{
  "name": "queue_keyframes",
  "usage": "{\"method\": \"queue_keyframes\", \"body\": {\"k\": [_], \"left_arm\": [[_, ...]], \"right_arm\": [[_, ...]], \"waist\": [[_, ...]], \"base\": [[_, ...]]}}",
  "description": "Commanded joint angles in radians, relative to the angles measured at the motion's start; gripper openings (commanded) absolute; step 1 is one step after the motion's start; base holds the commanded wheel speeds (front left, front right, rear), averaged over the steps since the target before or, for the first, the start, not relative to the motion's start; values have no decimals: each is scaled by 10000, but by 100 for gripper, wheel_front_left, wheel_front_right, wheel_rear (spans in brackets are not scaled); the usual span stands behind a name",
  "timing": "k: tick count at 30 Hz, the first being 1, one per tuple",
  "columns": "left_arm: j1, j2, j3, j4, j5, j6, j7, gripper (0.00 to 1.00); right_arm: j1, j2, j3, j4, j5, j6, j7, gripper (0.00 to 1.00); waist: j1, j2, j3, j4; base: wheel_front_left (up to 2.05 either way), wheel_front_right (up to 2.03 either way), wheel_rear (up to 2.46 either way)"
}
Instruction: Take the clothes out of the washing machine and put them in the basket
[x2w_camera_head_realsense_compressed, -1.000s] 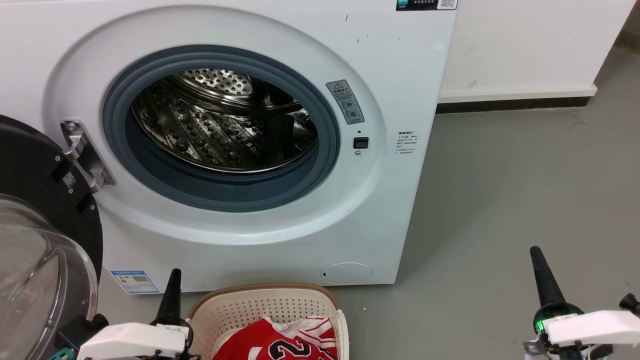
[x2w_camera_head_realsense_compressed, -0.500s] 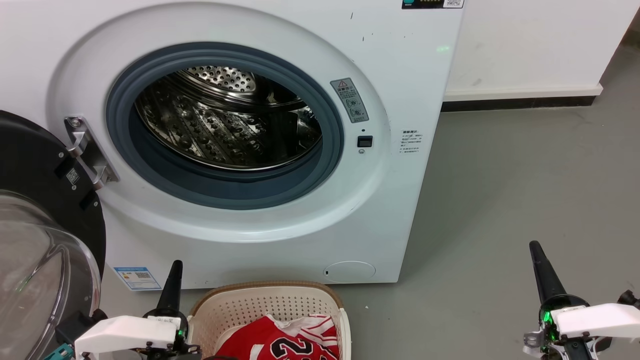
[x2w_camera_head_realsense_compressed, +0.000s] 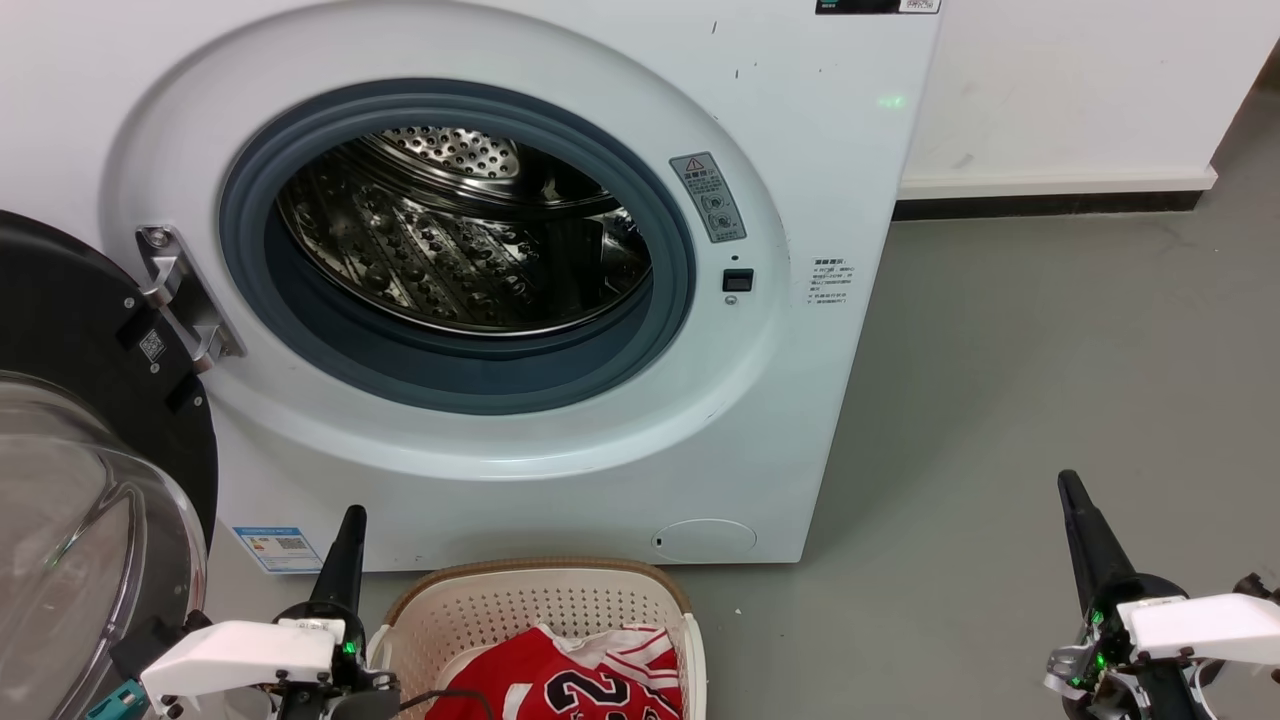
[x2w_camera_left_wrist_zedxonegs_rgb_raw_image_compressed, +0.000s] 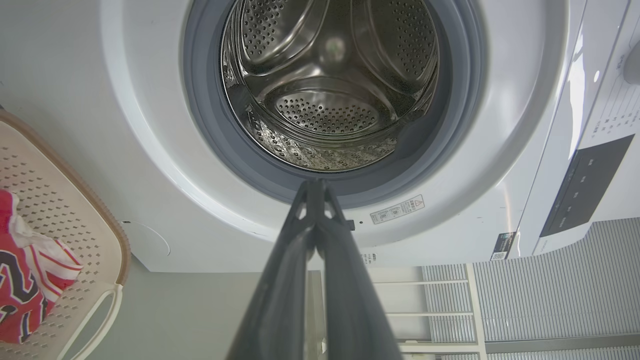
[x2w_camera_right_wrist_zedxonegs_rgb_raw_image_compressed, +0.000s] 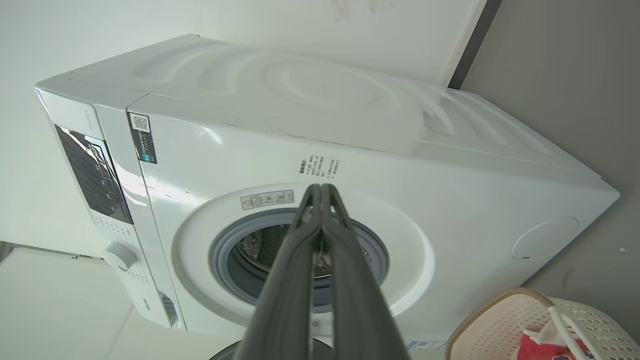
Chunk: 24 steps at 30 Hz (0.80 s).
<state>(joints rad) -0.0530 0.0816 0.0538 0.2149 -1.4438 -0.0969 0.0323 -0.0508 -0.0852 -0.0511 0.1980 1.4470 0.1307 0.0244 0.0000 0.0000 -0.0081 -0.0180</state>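
Observation:
The white washing machine (x2w_camera_head_realsense_compressed: 820, 180) stands with its black-framed glass door (x2w_camera_head_realsense_compressed: 70, 480) swung open at the left; its steel drum (x2w_camera_head_realsense_compressed: 460, 230) holds no fabric, as the left wrist view of the drum (x2w_camera_left_wrist_zedxonegs_rgb_raw_image_compressed: 330, 95) also shows. The red jersey clothes (x2w_camera_head_realsense_compressed: 565, 685) lie in the cream basket (x2w_camera_head_realsense_compressed: 540, 600) on the floor in front of the machine. My left gripper (x2w_camera_head_realsense_compressed: 350, 520) is shut and empty just left of the basket. My right gripper (x2w_camera_head_realsense_compressed: 1070, 485) is shut and empty over the floor, far to the right. In the left wrist view the clothes (x2w_camera_left_wrist_zedxonegs_rgb_raw_image_compressed: 25, 285) sit in the basket (x2w_camera_left_wrist_zedxonegs_rgb_raw_image_compressed: 75, 220).
Grey floor (x2w_camera_head_realsense_compressed: 1050, 350) stretches to the right of the machine up to a white wall with a dark skirting (x2w_camera_head_realsense_compressed: 1050, 205). The open door crowds the lower left beside my left arm. The right wrist view shows the machine (x2w_camera_right_wrist_zedxonegs_rgb_raw_image_compressed: 350, 150) and the basket's rim (x2w_camera_right_wrist_zedxonegs_rgb_raw_image_compressed: 495, 305).
The head camera has shifted slightly, moving the whole scene right and up. Both grippers stay shut in nearly the same places.

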Motion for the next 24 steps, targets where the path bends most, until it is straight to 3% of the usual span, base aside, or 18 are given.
{"method": "queue_keyframes", "body": {"k": [1,24], "left_arm": [[-236,-13,54,-1,-185,-64,39,0],[-579,-65,248,286,-1867,-355,518,0]], "right_arm": [[-224,-15,-27,28,195,1,55,0],[-610,46,-196,441,1890,0,548,0]], "waist": [[0,0,5,8],[0,0,102,162]], "base": [[0,0,0],[0,0,0]]}}
